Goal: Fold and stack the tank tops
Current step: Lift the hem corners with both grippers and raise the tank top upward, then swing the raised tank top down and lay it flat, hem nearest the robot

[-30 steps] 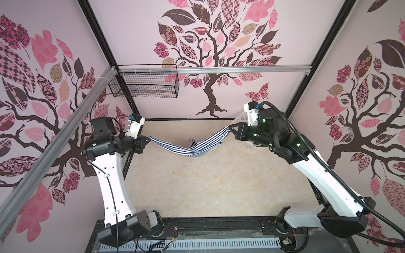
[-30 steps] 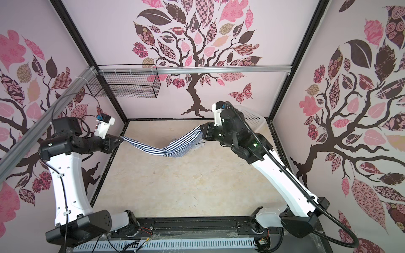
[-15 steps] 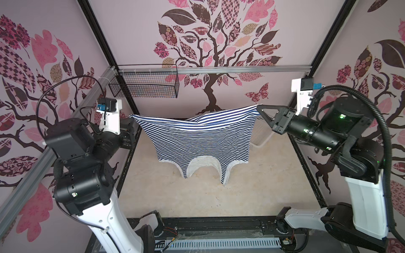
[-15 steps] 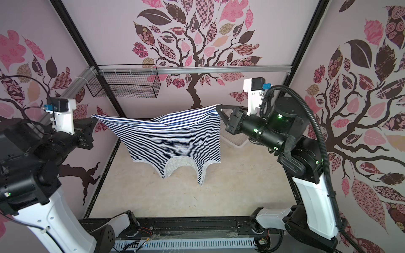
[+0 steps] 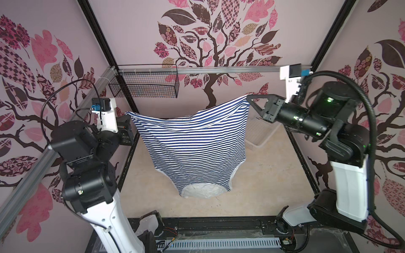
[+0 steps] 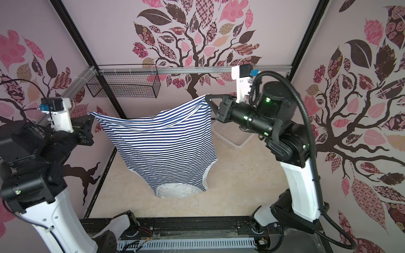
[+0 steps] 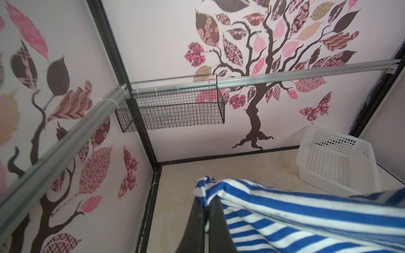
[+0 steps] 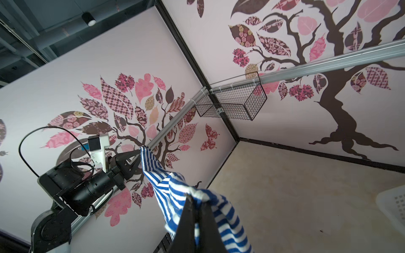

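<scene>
Left gripper, raised at the left side of the cell, jaws pinched shut on one hem corner of the tank top; the left wrist view shows the two dark fingers pressed together with striped cloth bunched at their tips. Behind it, a black wire basket hangs on the rail in the far-left corner. Tank top in mid-air across the centre, spread between both arms in both top views, hem uppermost and sagging a little in the middle, navy-and-white stripes running crosswise. White-trimmed armholes and neckline hang lowest, close over the beige table; cannot tell whether the trim touches it. The right corner sits higher than the left. Right gripper, reaching in from the right, jaws closed tight on the other hem corner; the right wrist view shows cloth wadded at its tips. White perforated basket on the table at the far right, behind and below the right gripper, partly hidden by the shirt's edge, apart from the cloth.
</scene>
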